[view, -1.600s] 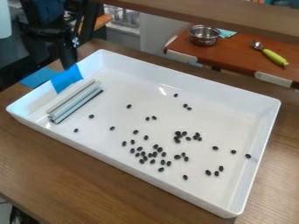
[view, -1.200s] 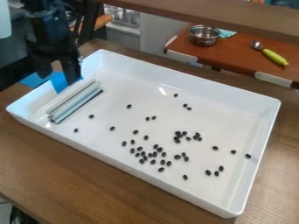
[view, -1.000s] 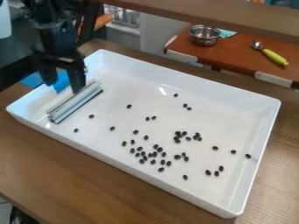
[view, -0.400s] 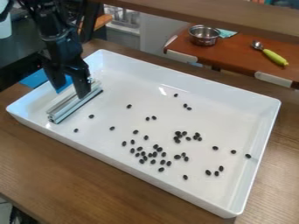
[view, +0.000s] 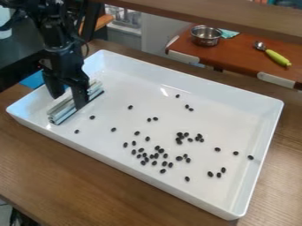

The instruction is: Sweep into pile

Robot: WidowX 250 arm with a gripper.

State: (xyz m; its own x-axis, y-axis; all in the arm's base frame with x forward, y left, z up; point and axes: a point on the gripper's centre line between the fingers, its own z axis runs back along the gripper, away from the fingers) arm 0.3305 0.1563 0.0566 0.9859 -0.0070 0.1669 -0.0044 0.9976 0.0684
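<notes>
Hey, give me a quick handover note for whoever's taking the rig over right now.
Gripper: open, fingers apart, down over the bar at the tray's left end in the view.
Bar: lying in the tray, not gripped.
Beans: scattered over the tray floor, thickest near its front middle.
Done: gripper at the bar; no single pile yet.
Left: grip the bar, sweep the beans together.

No readable text, labels, brands, numbers or signs on anything in view.
</notes>
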